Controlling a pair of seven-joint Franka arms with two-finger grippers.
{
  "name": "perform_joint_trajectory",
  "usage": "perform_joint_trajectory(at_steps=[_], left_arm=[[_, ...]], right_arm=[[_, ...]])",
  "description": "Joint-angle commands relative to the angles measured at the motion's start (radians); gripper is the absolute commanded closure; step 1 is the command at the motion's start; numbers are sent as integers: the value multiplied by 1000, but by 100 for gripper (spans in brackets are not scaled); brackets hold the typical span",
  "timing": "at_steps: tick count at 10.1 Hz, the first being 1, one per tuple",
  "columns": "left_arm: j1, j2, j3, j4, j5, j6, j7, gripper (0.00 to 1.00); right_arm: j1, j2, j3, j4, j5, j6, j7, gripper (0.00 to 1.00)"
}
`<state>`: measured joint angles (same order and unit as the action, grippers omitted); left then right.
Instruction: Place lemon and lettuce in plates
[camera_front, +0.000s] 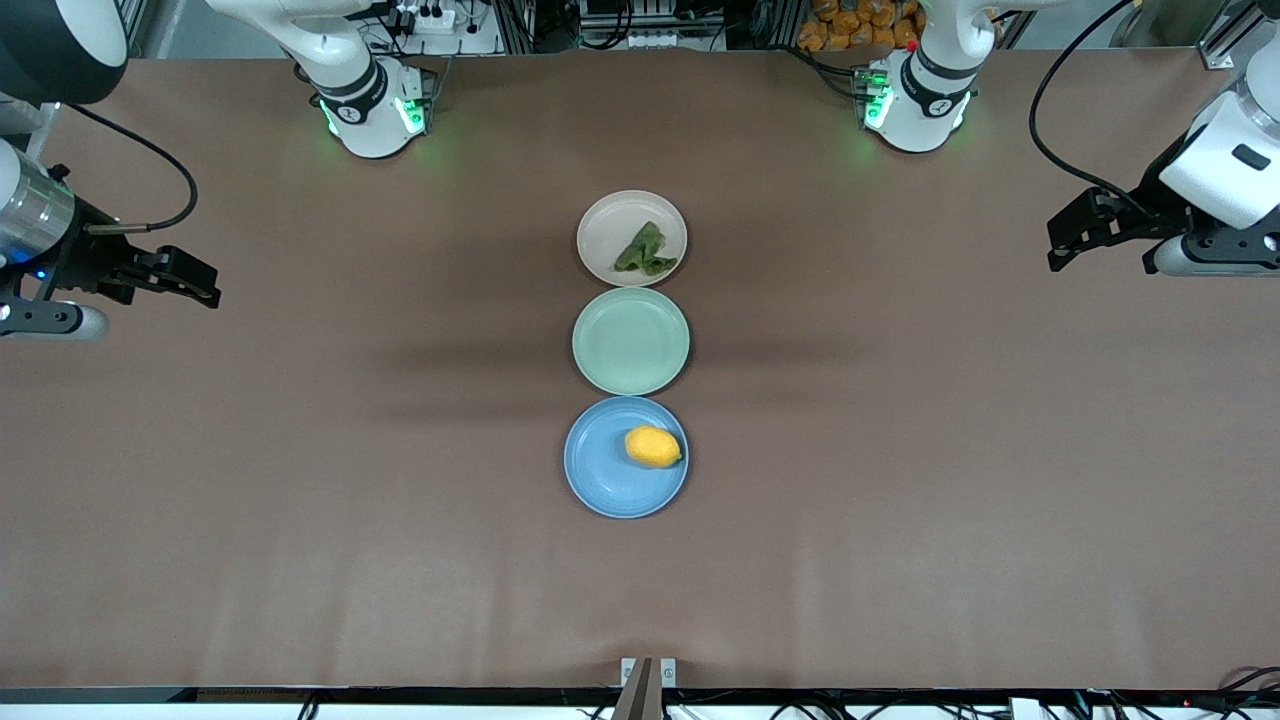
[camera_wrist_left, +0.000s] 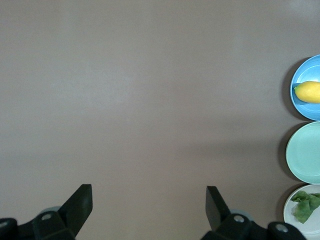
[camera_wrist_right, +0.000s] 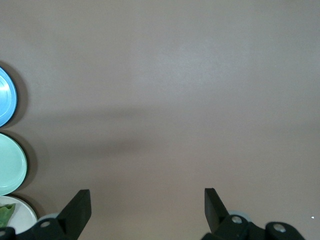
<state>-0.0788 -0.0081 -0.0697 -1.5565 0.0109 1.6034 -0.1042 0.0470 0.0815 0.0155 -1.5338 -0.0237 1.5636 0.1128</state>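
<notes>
Our left gripper (camera_front: 1062, 243) and right gripper (camera_front: 190, 280) hang wide open and empty over bare table (camera_front: 900, 500) at their own ends, well apart from the plates between them — the lettuce (camera_front: 645, 250) lies in the pink-beige plate (camera_front: 600, 225), the lemon (camera_front: 653, 447) in the blue plate (camera_front: 600, 470). We judge the job done — we should just hold clear

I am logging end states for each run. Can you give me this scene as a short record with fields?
lemon: small oval yellow lemon lies on the round light blue plate, nearest the front camera
lettuce: wrinkly dark green lettuce piece lies on the round pale pink-beige plate, farthest from the front camera
middle plate: round mint green plate, nothing on it
left gripper: open, holds nothing, over bare table
right gripper: open, holds nothing, over bare table
</notes>
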Motion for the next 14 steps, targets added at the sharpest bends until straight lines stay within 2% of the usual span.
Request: perform_joint_trajectory(at_steps=[1, 14], left_arm=[[-4, -9, 8, -7, -11, -10, 17, 0], [-4, -4, 10, -7, -8, -10, 18, 0]], right_arm=[[14, -25, -12, -23, -7, 12, -9, 0], [-7, -17, 3, -16, 11, 13, -9, 0]])
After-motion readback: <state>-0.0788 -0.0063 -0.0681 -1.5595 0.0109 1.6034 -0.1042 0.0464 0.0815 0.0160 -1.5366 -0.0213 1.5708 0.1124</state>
